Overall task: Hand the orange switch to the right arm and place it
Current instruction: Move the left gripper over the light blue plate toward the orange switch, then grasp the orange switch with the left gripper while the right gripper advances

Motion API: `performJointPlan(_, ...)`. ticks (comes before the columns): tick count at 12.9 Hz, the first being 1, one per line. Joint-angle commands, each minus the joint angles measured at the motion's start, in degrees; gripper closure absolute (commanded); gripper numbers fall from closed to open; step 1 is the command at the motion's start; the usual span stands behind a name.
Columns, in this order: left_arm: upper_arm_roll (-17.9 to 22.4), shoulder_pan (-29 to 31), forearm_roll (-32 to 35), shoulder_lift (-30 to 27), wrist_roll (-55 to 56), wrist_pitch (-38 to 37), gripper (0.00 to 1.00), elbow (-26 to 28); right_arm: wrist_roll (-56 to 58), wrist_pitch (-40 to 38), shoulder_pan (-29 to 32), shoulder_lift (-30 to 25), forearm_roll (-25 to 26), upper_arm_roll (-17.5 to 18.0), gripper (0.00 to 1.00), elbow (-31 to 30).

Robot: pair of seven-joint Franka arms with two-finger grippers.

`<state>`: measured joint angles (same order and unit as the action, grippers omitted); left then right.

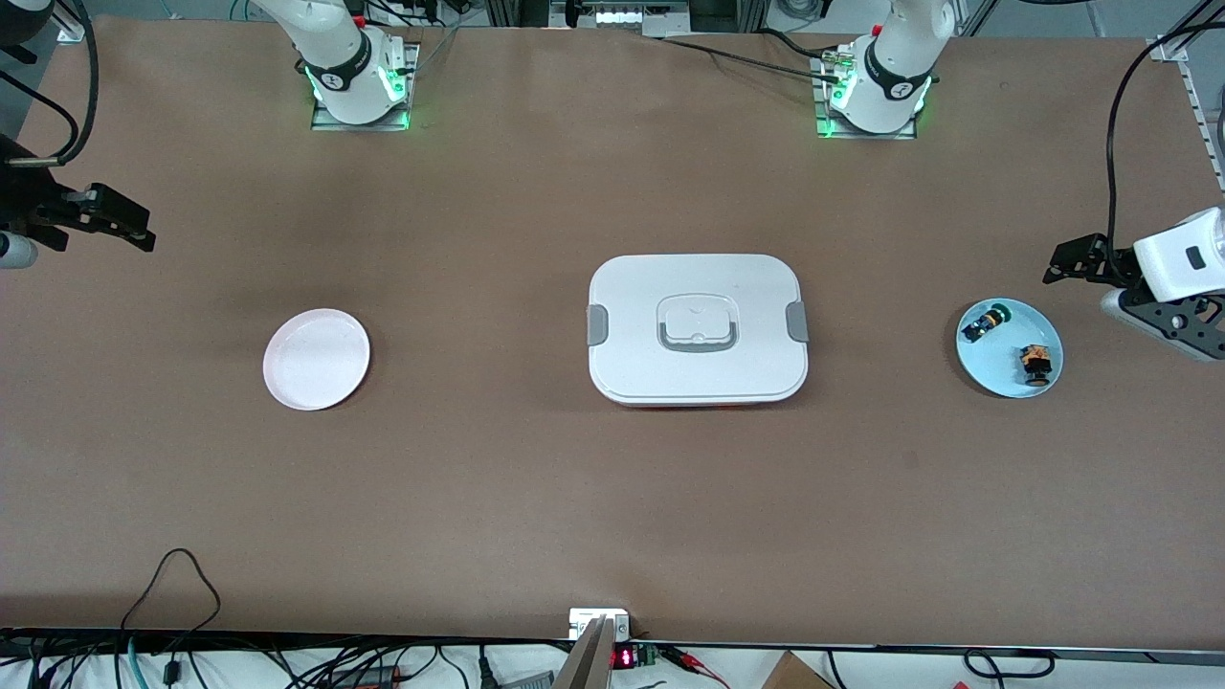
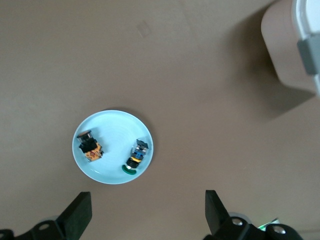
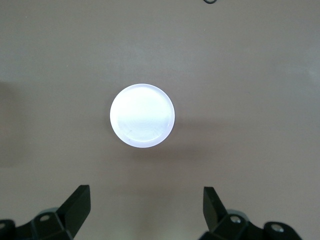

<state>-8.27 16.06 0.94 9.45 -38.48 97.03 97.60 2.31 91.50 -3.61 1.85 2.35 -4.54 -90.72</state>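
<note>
My left gripper (image 2: 145, 215) hangs wide open and empty above the blue plate (image 1: 986, 368) holding the orange switch (image 1: 1035, 362). My right gripper (image 3: 145, 212) waits, equally spread and empty, over the white plate (image 3: 142, 115).

You have two white arms. Each base (image 1: 362, 81) sits on a square metal plate, ringed by a dark band with a small round white logo and glowing green at the foot; the left arm's base (image 1: 878, 91) has black cables running to it. The left gripper (image 1: 1086, 260) is black open linkage with holes under a white wrist block; the right gripper (image 1: 100, 218) is black too. Each wrist view shows two black wedge fingertips (image 2: 80, 212) (image 3: 79, 202), spread wide, on links with silver screws.
</note>
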Motion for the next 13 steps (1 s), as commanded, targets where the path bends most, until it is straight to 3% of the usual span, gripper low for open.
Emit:
performJointPlan(1, -0.3, 0.7, 2.9, 1.4, -7.3, 1.3, 0.00, 0.1, -0.2, -1.0, -0.4, 0.0, 0.0, -0.2, 0.00, 0.8)
performJointPlan(8, -0.3, 4.1, 4.8, 5.9, -28.0, 12.5, 0.00, 7.1, -0.2, -1.0, -0.2, -0.2, -0.8, -0.6, 0.00, 0.8)
performJointPlan(13, -1.2, 10.6, 9.4, 15.1, -42.8, 23.4, 0.00, 7.3, 0.9, -1.3, -0.4, -0.2, 0.0, -0.4, 0.00, 0.8)
